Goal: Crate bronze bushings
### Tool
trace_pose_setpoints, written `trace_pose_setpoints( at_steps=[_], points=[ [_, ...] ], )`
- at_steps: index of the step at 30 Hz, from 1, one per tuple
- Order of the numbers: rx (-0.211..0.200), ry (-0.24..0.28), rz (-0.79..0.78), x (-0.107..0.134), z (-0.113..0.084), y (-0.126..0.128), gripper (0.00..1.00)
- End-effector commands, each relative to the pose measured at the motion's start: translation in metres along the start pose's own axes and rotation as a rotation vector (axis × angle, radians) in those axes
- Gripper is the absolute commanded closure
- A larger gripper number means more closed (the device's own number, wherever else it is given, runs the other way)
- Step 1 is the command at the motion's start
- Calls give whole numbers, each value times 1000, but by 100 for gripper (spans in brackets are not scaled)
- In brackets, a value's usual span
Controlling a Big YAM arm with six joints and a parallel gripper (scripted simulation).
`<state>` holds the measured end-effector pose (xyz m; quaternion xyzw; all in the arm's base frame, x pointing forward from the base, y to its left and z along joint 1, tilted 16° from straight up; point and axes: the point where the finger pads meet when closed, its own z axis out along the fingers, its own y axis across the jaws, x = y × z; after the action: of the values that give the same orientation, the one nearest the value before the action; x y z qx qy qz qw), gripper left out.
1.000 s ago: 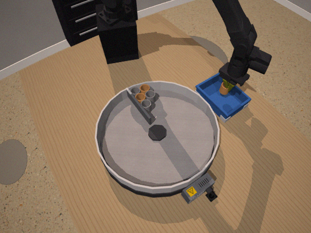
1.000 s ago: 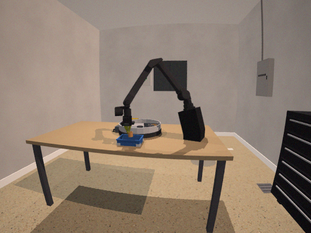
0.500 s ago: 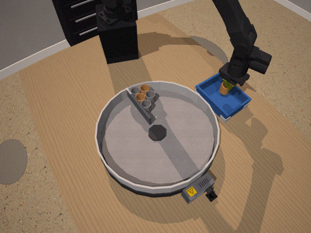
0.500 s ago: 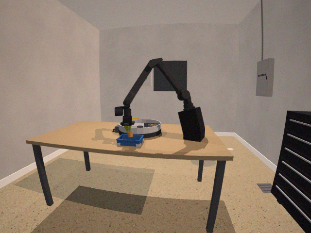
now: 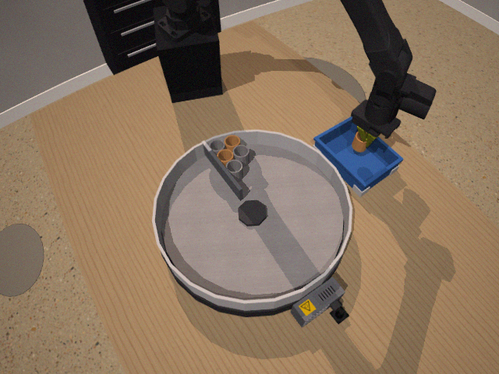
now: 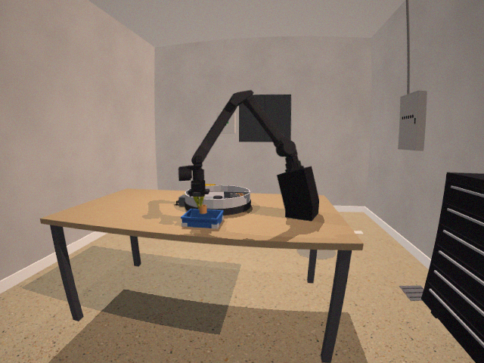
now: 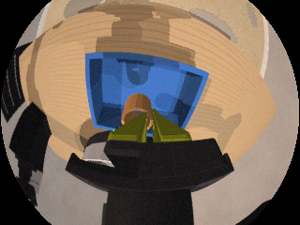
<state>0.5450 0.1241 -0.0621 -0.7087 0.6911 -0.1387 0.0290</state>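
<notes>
A wooden table [image 5: 100,169] fills most of the top view, with a round grey turning table [image 5: 346,209] in the centre of the frame. Near its upper rim, five bushings cluster beside a grey divider bar [image 5: 225,173]: two bronze bushings [image 5: 231,141] and three steel bushings [image 5: 241,152], packed close together and upright. A dark octagonal hub [image 5: 252,212] marks the turning table's middle. At the right of the frame, just beside the turning table, sits a blue crate [image 5: 387,160]. A black robot arm [image 5: 383,48] reaches down from the upper right, and its gripper [image 5: 366,135] is over the crate with its yellow-green fingers clamped nearly closed on the rim of a held bronze bushing [image 5: 359,142]. That bushing hangs upright within the crate's outline; whether it touches the crate floor cannot be told. A grey control box [image 5: 316,302] with a yellow warning label sits at the turning table's lower edge.
</notes>
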Motion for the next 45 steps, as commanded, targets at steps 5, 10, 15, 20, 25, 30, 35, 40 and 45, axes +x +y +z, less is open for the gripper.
trace_pose_setpoints(
  at_steps=[5, 10, 15, 20, 25, 30, 35, 40, 45],
  points=[
    [24, -8, 4, 4, 6, -12, 100],
    [59, -16, 12, 4, -5, -26, 100],
    [43, -13, 8, 2, 16, -24, 100],
    [61, -17, 12, 3, 15, -30, 100],
    [50, -16, 4, 0, 25, -26, 100],
    [45, -13, 8, 3, 34, -24, 100],
    [58, -16, 8, 2, 30, -29, 100],
    [55, -15, 7, 1, 32, -28, 100],
    [55, -15, 7, 1, 32, -28, 100]
  ],
)
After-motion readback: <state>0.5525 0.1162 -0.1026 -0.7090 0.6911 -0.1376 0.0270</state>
